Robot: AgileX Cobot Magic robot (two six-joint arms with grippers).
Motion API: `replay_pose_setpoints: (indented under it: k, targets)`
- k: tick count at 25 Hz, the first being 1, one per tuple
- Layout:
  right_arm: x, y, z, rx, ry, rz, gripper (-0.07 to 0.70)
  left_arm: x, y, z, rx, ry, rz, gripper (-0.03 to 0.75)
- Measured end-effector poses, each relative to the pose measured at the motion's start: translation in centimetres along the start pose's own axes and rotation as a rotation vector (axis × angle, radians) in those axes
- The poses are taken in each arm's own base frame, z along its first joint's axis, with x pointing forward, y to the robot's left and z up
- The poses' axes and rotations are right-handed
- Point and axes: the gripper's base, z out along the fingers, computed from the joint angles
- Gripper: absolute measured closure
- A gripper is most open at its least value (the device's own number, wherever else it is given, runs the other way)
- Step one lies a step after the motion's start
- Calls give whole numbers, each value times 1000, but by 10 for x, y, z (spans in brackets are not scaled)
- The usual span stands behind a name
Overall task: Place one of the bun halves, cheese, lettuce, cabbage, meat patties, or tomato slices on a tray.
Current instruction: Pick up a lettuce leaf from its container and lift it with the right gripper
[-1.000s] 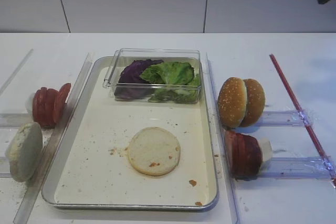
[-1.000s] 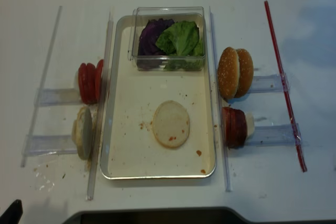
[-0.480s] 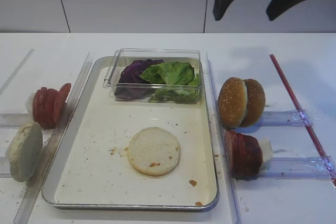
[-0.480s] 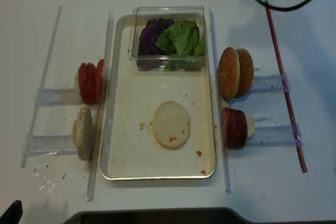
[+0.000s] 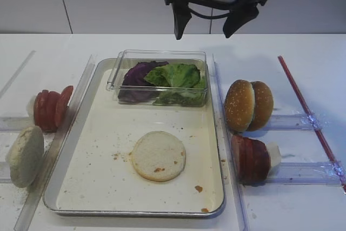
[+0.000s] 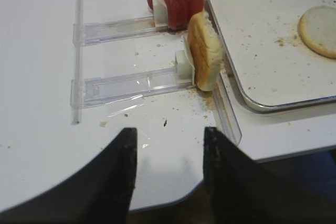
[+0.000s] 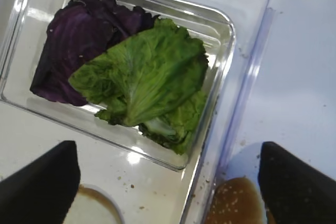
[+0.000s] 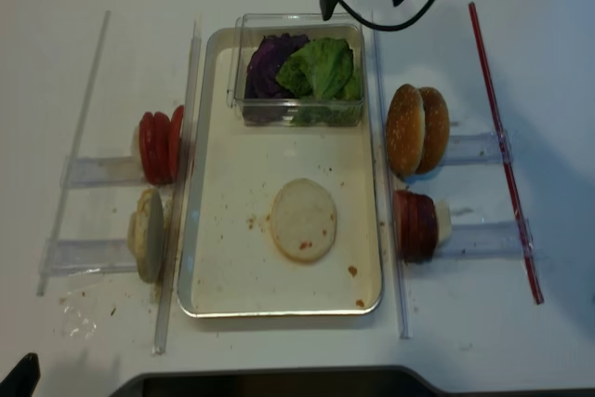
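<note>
While the right gripper (image 5: 207, 21) hangs above the far end of the table in the exterior high view, its two dark fingers stand wide apart with nothing between them. Below it sits the small clear plastic box (image 5: 159, 77) holding the crinkly bright green lettuce (image 5: 175, 76) and the dark purple cabbage (image 5: 138, 74), the box resting at the far end of the large shiny metal tray (image 5: 97, 185). One pale cream bun half (image 5: 158, 155) lies flat on the tray floor. Right of the tray stand the sesame-seeded golden buns (image 5: 247, 105) and the dark reddish-brown meat patties (image 5: 251, 159); left of it, the bright red tomato slices (image 5: 50, 108).

From the right wrist, the lettuce (image 7: 144, 80) overlaps the cabbage (image 7: 73, 40) inside the box, finger tips dark at the lower corners (empty).

From the left wrist, the left gripper (image 6: 169, 179) shows parted fingers over bare table, holding nothing.

The realsense view repeats this layout from above.
</note>
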Motion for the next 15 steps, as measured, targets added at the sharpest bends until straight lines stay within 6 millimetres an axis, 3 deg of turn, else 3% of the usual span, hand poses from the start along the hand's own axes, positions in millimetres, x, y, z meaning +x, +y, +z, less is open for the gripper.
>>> replay_pose_setpoints:
  k: [15]
  targets:
    - [-7,10,43,0,55,3,-64,0,0,0,0,0,0,430]
